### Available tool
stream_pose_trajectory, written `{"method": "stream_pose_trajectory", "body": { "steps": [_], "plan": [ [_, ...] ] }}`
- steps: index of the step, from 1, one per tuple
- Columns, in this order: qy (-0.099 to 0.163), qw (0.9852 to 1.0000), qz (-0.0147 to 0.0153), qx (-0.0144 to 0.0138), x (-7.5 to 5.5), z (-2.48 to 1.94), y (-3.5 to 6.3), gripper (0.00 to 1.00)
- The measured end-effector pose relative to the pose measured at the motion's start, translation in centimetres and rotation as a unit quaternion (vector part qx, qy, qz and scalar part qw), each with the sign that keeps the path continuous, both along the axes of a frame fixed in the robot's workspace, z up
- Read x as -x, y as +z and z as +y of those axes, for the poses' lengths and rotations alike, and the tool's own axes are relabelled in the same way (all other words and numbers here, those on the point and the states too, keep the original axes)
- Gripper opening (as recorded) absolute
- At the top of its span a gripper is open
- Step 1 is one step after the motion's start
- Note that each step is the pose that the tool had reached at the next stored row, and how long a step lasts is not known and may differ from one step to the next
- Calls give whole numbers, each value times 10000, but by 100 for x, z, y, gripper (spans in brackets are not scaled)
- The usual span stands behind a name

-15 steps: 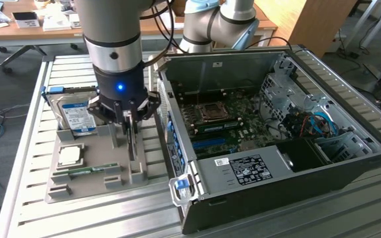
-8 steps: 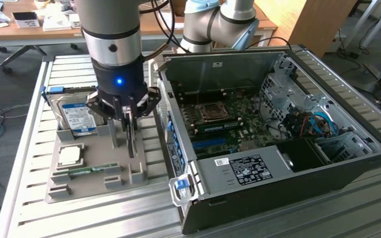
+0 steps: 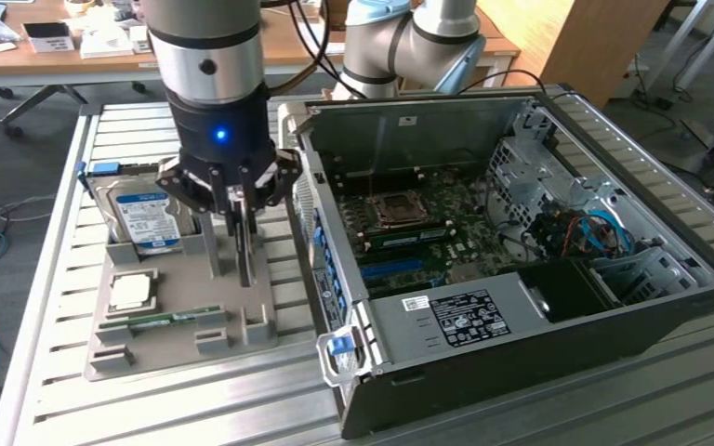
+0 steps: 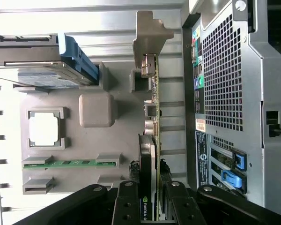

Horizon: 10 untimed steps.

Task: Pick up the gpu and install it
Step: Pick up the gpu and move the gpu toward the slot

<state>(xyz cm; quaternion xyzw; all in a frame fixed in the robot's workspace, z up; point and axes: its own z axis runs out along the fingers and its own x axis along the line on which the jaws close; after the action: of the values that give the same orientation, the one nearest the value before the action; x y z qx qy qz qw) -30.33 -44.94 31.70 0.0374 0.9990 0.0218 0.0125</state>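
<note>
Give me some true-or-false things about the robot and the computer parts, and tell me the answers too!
1. The gripper has its fingers on both sides of the gpu. True.
2. The computer case is closed up. False: its side is open and the motherboard shows.
3. The hard drive with the blue label stands in the grey tray. True.
4. The green RAM stick is plugged into the computer. False: it lies in the grey tray, outside the case.
</note>
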Motion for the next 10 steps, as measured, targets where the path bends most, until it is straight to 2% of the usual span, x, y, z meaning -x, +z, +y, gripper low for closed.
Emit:
{"method": "stream_pose_trajectory", "body": {
  "steps": [5, 10],
  "plan": [
    [0, 10000, 0, 0, 0, 0, 86, 27],
    [0, 10000, -1, 0, 0, 0, 88, 27]
  ]
}}
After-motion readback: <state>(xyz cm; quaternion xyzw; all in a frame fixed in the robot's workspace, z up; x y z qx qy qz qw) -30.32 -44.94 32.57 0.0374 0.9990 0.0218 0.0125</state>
